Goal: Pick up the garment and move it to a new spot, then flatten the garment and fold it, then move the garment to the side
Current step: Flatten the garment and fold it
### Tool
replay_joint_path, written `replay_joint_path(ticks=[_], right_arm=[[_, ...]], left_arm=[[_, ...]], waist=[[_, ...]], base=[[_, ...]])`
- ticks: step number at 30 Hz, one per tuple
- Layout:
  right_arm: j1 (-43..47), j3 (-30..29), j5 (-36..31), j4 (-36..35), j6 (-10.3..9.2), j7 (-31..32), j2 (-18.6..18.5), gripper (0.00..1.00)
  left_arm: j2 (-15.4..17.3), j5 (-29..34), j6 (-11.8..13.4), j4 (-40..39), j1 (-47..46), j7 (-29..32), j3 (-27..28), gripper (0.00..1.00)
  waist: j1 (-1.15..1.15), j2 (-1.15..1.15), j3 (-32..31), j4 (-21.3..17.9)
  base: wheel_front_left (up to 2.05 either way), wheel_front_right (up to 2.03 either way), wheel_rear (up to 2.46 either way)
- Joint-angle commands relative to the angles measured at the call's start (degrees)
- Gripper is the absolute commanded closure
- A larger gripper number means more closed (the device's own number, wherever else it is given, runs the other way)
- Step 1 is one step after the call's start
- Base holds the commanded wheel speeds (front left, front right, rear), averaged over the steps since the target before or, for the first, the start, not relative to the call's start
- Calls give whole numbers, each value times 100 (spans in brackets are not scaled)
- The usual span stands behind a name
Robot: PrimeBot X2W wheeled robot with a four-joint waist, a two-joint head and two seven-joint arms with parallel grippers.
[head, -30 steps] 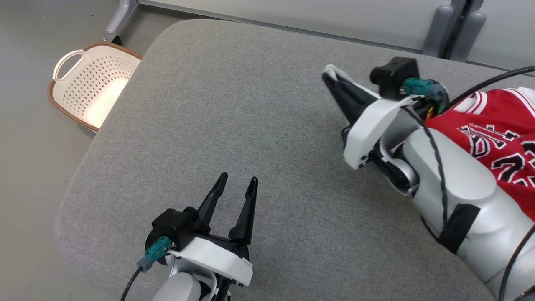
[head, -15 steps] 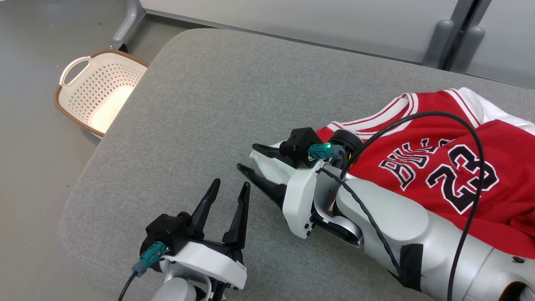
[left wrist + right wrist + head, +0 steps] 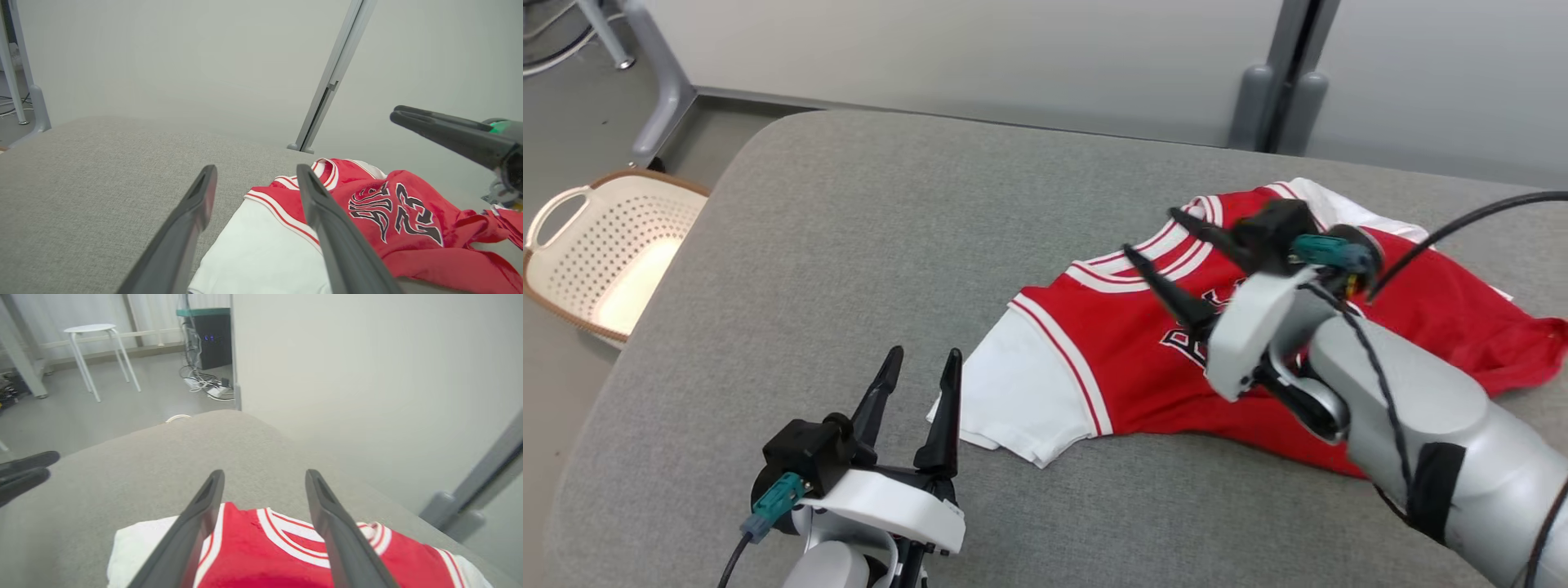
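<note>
Surface: we see a grey cloth-covered table top with rounded corners, standing in front of a pale wall panel.

Garment: a red jersey [image 3: 1127,376] with white sleeves, red-and-white striped trim and black lettering. In the left wrist view [image 3: 412,253] we read the number 23 on it.

Garment position: it lies on the right half of the table top. One white sleeve is spread toward the middle, and the far right end is rumpled and not flat.

Left gripper [image 3: 924,354]: it sits at the near edge of the table top with its fingers pointing away from the robot. The jaws stand wide apart and hold nothing.

Left gripper to garment: the white sleeve lies lower than the tips. In its own wrist view [image 3: 256,171] the sleeve shows between and beyond the two fingers. They do not touch the cloth.

Right gripper [image 3: 1150,231]: it hangs over the collar end of the jersey. The jaws are fully spread and nothing is between them.

Right gripper to garment: the left wrist view shows these fingers [image 3: 441,130] raised clear of the cloth. Its own wrist view [image 3: 264,475] looks down past both fingers at the striped collar [image 3: 286,535].

Cable [image 3: 1462,216]: a black lead arcs from the right wrist toward the right edge of the head view.

Basket [image 3: 596,261]: a white perforated basket with a brown rim stands on the floor, left of the table.

Background: a white stool [image 3: 92,328] stands on the floor beyond the table.
</note>
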Motion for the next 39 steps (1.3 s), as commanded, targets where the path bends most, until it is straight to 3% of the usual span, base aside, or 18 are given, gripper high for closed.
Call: replay_joint_path(ticks=[1, 10, 19, 27, 39], right_arm=[[189, -167, -49, 133, -1, -132, -68, 0], [1515, -2339, -318, 1032, 0, -917, -390, 0], [2968, -4226, -1404, 611, 0, -964, -97, 0], [3670, -5076, -2265, 73, 0, -672, 276, 0], [4065, -5777, -2844, -374, 0, 166, 585, 0]], left_arm=[[28, 47, -41, 15, 36, -7, 69, 0], [26, 148, -95, 81, 246, -7, 434, 0], [25, 201, -144, 129, 265, -7, 477, 0], [26, 201, -156, 139, 242, -7, 421, 0], [26, 143, -149, 160, 131, -7, 292, 0]], waist=[[0, 0, -154, -232], [0, 0, -305, -820], [0, 0, -232, -1002], [0, 0, -178, -1009], [0, 0, -94, -910]], base=[[0, 0, 0], [0, 0, 0], [0, 0, 0], [0, 0, 0], [0, 0, 0]])
